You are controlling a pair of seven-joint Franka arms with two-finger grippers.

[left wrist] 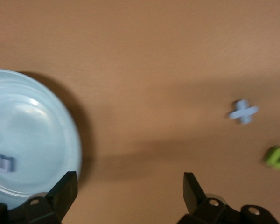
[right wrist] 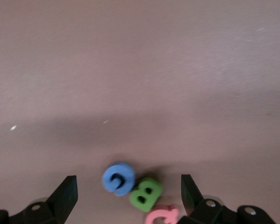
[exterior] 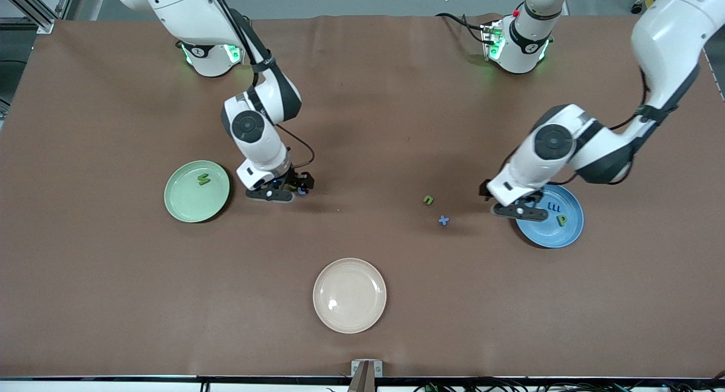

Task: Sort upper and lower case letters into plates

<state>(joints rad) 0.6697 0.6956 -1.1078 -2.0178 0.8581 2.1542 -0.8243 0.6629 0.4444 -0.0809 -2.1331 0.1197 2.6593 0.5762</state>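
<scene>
The light green plate point(exterior: 187, 208) holds a green N point(exterior: 203, 179). Beside it, toward the table's middle, my right gripper point(exterior: 277, 192) hangs low and open over three letters: a blue G point(right wrist: 118, 178), a green B point(right wrist: 146, 193) and a pink-red Q point(right wrist: 162, 215), which lie between its fingers point(right wrist: 65, 196), untouched. The blue plate point(exterior: 552, 236) holds a blue E-like letter point(exterior: 553, 207) and a green p point(exterior: 561, 220). My left gripper point(exterior: 518, 211) stands open over that plate's rim point(left wrist: 37, 140), holding nothing. A green n point(exterior: 428, 200) and a blue x point(exterior: 443, 220) lie on the cloth nearby.
A cream-white plate point(exterior: 349, 318) sits nearest the front camera, mid-table. Brown cloth covers the whole table. The right arm's forearm leans over the cloth above the green plate's side; the left arm's elbow hangs over the blue plate's end of the table.
</scene>
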